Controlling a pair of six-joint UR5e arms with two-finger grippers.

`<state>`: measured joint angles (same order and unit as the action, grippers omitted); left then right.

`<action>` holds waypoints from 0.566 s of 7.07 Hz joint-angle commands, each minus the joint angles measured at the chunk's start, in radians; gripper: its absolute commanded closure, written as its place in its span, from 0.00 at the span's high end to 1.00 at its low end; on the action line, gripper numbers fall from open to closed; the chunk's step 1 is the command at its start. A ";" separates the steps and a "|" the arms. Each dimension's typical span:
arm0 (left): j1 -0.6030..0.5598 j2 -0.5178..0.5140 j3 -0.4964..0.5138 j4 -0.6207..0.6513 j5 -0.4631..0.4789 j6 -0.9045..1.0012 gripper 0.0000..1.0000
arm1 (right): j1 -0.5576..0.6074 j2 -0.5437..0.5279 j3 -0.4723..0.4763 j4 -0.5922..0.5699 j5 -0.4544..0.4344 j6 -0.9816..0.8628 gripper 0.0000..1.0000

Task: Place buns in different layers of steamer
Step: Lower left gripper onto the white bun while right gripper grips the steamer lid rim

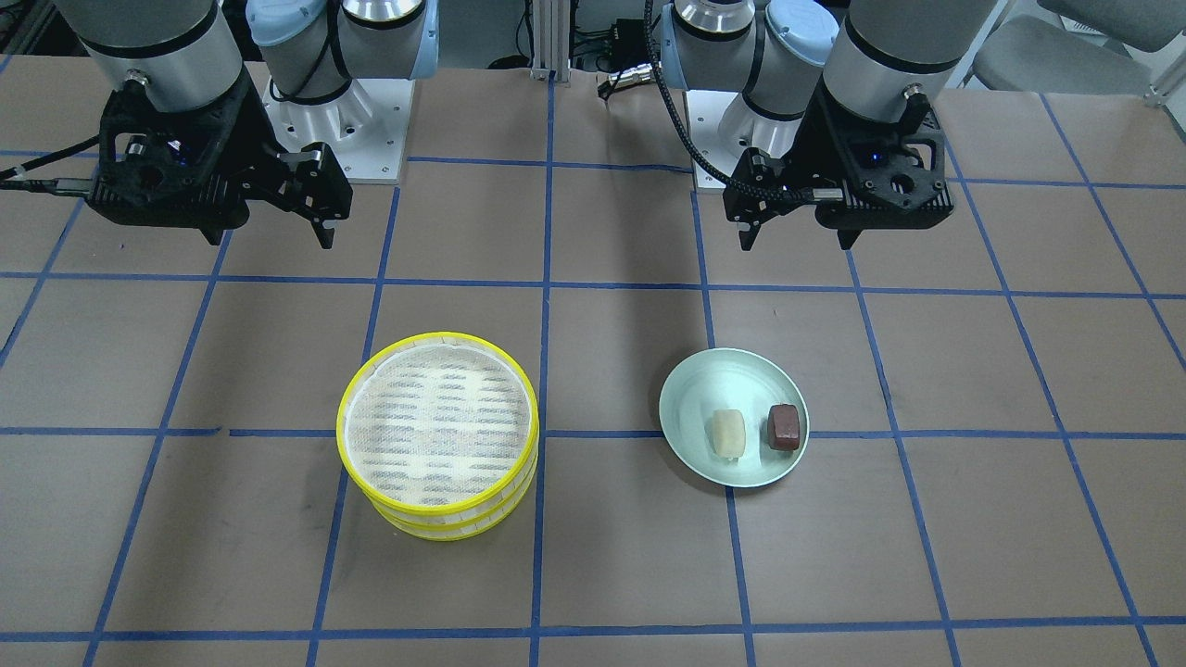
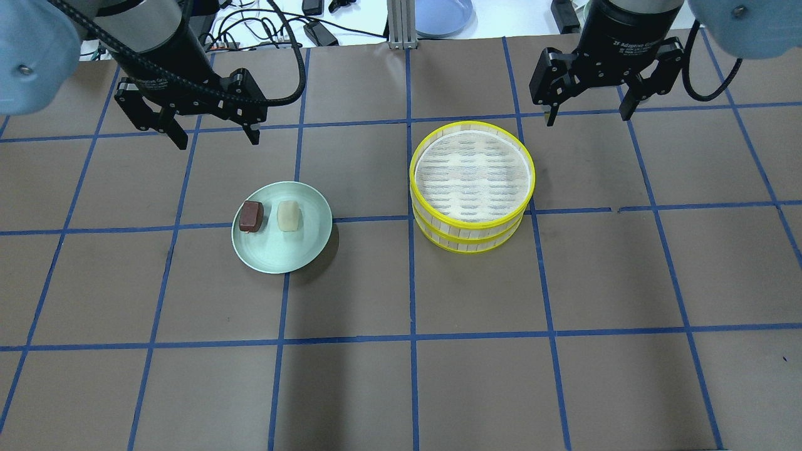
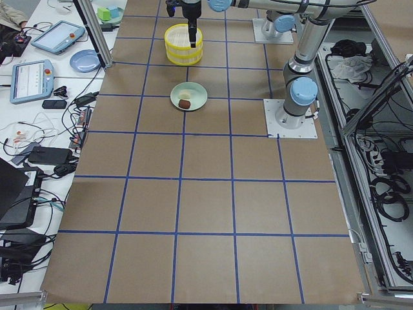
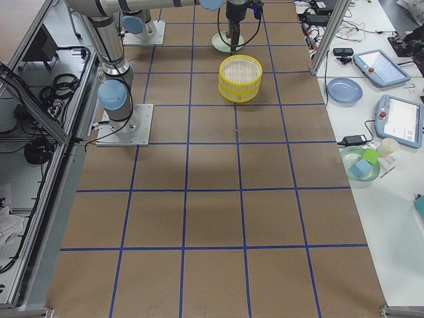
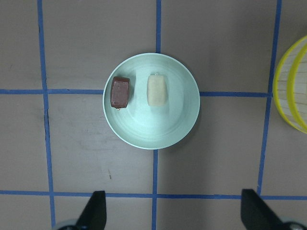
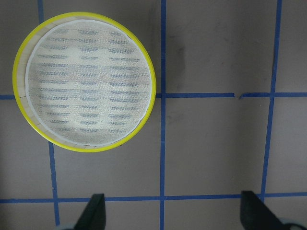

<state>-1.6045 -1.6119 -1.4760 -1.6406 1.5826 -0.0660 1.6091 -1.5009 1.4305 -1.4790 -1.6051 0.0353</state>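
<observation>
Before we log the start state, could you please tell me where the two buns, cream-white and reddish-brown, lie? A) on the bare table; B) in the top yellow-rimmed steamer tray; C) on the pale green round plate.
C: the cream-white bun and the reddish-brown bun both rest on the pale green round plate.

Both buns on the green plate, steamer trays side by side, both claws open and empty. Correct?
No: the steamer trays are stacked one on the other, as the overhead view shows. The rest holds: cream bun and brown bun on the green plate, left claw and right claw open, empty.
</observation>
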 commanded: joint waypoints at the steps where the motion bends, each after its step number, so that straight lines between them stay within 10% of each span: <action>1: 0.001 -0.005 -0.004 -0.002 0.000 0.000 1.00 | 0.000 0.001 0.002 -0.013 0.010 -0.012 1.00; 4: 0.020 -0.054 -0.125 0.109 -0.015 -0.003 1.00 | 0.000 -0.007 0.025 -0.027 0.010 -0.014 1.00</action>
<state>-1.5885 -1.6425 -1.5429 -1.6054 1.5754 -0.0667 1.6091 -1.5058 1.4497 -1.5043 -1.5957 0.0221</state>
